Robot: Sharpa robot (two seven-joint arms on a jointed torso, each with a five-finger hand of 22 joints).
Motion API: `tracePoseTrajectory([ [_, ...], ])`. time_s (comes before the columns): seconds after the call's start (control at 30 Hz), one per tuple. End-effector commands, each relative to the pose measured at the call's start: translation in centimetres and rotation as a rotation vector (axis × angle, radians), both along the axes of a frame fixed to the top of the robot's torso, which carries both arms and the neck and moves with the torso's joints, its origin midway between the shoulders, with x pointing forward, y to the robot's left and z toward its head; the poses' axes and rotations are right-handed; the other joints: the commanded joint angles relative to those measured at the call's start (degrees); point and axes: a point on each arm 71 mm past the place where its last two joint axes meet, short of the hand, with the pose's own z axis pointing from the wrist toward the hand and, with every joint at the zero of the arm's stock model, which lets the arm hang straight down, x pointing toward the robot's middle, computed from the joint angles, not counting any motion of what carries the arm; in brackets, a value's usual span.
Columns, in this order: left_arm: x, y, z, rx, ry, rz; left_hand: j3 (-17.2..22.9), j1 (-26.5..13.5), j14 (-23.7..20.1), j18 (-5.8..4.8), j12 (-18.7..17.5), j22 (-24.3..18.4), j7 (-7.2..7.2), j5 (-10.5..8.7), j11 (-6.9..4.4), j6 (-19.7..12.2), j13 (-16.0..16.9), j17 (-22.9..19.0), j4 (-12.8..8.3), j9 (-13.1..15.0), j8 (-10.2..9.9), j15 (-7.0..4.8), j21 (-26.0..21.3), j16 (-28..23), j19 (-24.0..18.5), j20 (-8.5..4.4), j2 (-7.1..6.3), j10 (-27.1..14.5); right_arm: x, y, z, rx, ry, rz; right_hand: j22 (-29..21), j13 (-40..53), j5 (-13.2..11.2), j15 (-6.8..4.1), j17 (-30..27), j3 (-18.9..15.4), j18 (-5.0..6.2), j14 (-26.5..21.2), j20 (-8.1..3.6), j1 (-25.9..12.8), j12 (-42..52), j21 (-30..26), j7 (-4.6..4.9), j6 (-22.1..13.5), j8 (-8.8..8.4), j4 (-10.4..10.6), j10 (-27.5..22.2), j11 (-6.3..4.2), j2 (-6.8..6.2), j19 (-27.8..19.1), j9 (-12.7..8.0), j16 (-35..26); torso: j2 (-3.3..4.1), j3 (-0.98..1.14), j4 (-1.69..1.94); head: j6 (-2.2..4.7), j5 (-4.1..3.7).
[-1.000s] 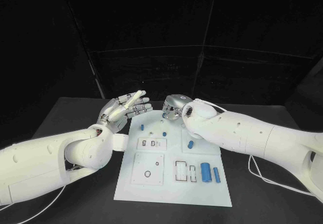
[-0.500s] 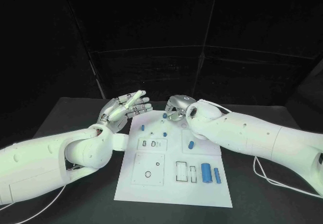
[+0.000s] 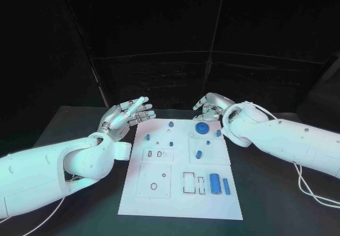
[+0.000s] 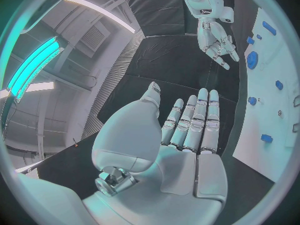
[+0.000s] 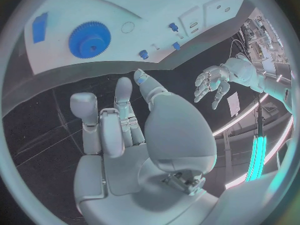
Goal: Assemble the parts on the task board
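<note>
Near the far edge of the white rectangular task board (image 3: pixel 181 196), toward its far right corner, lies the round blue toothed gear (image 3: pixel 202 128), flat on the plate, its axis upright. Just beside it, at the board's right edge, sits a small blue block (image 3: pixel 218 132), and toward the far left corner stand several short blue pegs (image 3: pixel 170 124). Down by the near right corner two blue cylinders (image 3: pixel 216 186) lie side by side, long axes running from near edge to far edge, next to a row of rectangular slots.

My right hand (image 3: pixel 211 107) hangs just beyond the board's far right corner, above the black table (image 3: pixel 64 128), with the gear lying back toward the board's middle from my fingertips; in my right wrist view the gear (image 5: pixel 89 39) sits ahead of my fingers (image 5: pixel 122 92), apart from them. That hand's fingers are loosely curled and parted, with nothing in them. My left hand (image 3: pixel 127 114) is raised off the board's far left corner, palm flat, fingers straight and spread, holding nothing; the left wrist view shows the palm (image 4: pixel 178 135) bare.

I judge my right hand much the nearer to the gear and the block, so any pick at that corner falls to it, reaching in over the far edge. The cylinders by the near edge are well apart from both hands.
</note>
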Motion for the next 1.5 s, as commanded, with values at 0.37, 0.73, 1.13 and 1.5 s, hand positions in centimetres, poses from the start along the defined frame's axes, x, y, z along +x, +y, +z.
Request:
tracePoseTrajectory([
  [0.37,0.5,-0.1,0.2,-0.013,-0.026,-0.017,-0.2,0.14,0.19,0.58,-0.27,-0.12,4.48,0.21,0.43,0.05,-0.02,-0.1,-0.4,-0.05,-0.23,0.25,-0.38,-0.39,0.51,0.09,0.55,-0.04,0.7,-1.7,-1.4,-0.058,0.194,-0.055,10.72,34.67,-0.09,2.06,11.27,-5.73,-2.26,4.39,1.49,2.17,31.01,5.6,1.49,-5.24,0.74,4.15,4.04,2.63,1.79,5.89,-0.11,5.02,0.1,0.03,0.19,0.02,-0.79],
  [0.73,0.5,-0.4,0.1,-0.014,-0.024,-0.025,-0.2,0.14,0.19,0.58,-0.27,-0.12,4.48,0.21,0.43,0.05,-0.02,-0.1,-0.4,-0.05,-0.23,0.25,-0.38,-0.39,0.51,0.09,0.55,-0.04,1.2,-1.7,-1.9,-0.135,0.219,-0.06,11.78,35.59,0.17,2.24,11.72,-5.91,-2.43,4.43,1.69,3.46,31.75,6.15,1.66,-5.76,1.03,4.1,4.1,2.8,2.17,6.31,-0.12,5.2,0.06,-0.04,0.17,-0.17,-0.79],
  [1.13,0.6,-0.4,0.1,-0.012,-0.023,-0.022,-0.23,0.19,0.21,0.58,-0.31,-0.17,4.45,0.21,0.41,0.07,0.0,-0.12,-0.49,-0.05,-0.27,0.25,-0.45,-0.46,0.54,0.08,0.58,0.02,1.0,-1.4,-2.1,-0.184,0.24,-0.033,12.0,36.01,0.2,2.28,11.78,-5.97,-2.47,4.43,1.75,3.77,32.06,6.27,1.64,-5.58,1.32,4.07,4.22,2.82,2.3,6.38,-0.05,5.23,0.03,-0.06,0.03,-0.36,-0.71],
  [1.5,0.6,-0.4,0.0,-0.011,-0.021,-0.022,-0.23,0.19,0.21,0.58,-0.31,-0.17,4.45,0.21,0.41,0.07,0.0,-0.12,-0.49,-0.05,-0.27,0.25,-0.45,-0.46,0.54,0.08,0.58,0.02,1.2,-1.2,-2.3,-0.212,0.237,-0.03,12.24,36.7,0.61,2.14,11.84,-5.48,-2.48,4.41,1.69,5.3,32.53,6.47,1.37,-4.43,2.49,3.4,4.33,2.59,3.28,6.35,0.16,5.26,0.04,-0.04,0.18,-0.49,-0.72],
])
